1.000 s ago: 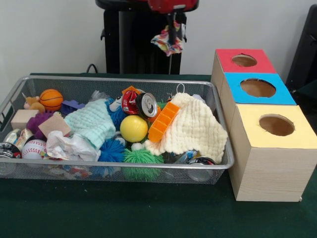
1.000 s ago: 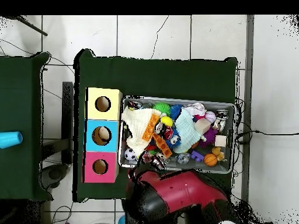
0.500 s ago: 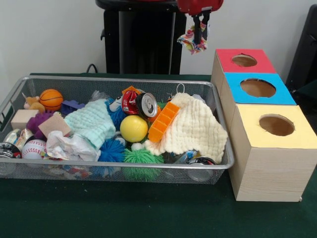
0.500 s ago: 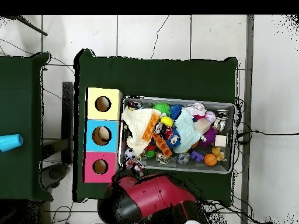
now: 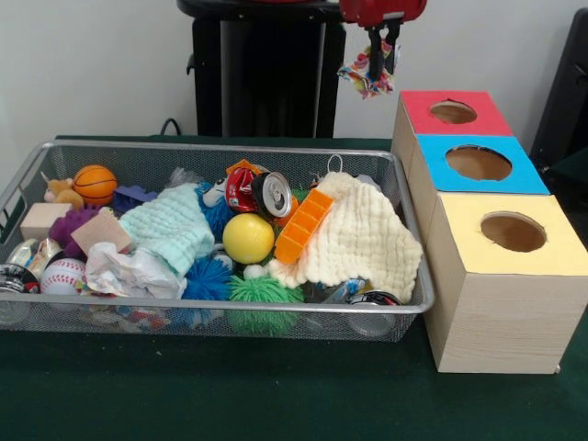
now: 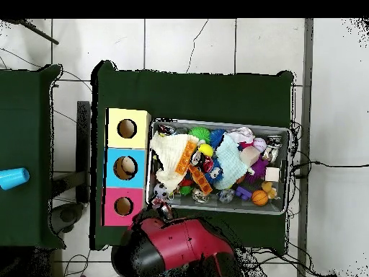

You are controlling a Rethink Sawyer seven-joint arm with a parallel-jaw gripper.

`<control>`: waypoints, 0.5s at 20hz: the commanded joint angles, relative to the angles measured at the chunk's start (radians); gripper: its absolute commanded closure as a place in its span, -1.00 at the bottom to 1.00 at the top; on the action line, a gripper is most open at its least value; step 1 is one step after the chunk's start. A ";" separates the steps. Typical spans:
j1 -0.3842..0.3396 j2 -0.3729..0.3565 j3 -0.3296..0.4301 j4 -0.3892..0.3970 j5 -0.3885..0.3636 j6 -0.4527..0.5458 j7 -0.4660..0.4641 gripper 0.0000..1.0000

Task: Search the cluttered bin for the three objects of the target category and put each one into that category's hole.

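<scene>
The wire mesh bin (image 5: 55, 152) on the green counter (image 5: 276, 395) is full of clutter. The pincer (image 5: 377, 57) grips a small multicoloured patterned cloth (image 5: 365, 78) just beside the red-topped wooden box (image 5: 478, 118); nothing visibly dropped yet.

3 boxes (image 5: 496, 230) (1 hole ea.), 1 bin (image 5: 230, 317).

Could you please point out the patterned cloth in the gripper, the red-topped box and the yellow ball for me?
patterned cloth (image 5: 360, 77), front view, on the bunched fabric hanging beside the gripper.
red-topped box (image 5: 485, 116), front view, on its red top beside the hole.
yellow ball (image 5: 248, 238), front view, on its middle.
</scene>
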 commanded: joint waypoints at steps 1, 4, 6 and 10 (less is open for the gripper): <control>0.060 0.051 -0.088 -0.143 0.072 0.073 0.248 1.00; 0.094 0.061 -0.110 -0.164 0.092 0.081 0.250 1.00; 0.116 0.065 -0.125 -0.176 0.105 0.087 0.249 1.00; 0.157 0.077 -0.152 -0.205 0.131 0.098 0.244 1.00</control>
